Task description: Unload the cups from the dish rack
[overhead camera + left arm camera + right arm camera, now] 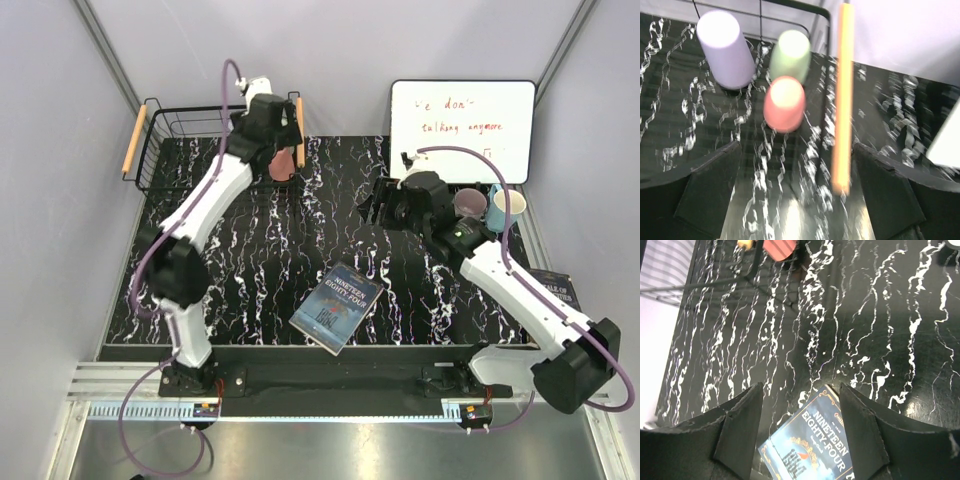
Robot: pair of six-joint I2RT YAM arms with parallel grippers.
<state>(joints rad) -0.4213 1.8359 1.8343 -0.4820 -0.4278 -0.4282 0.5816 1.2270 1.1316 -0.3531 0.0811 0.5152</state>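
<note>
Salmon pink cup point(784, 102): light, stiff, smooth plastic tumbler, probably slippery, standing in the dish rack point(134, 140) ahead of the gap between the wide-spread, empty left fingers point(710, 185), best pinched across its side wall mid-height; right fingers point(740, 435) stand apart, empty, over the tabletop point(880, 315).
</note>
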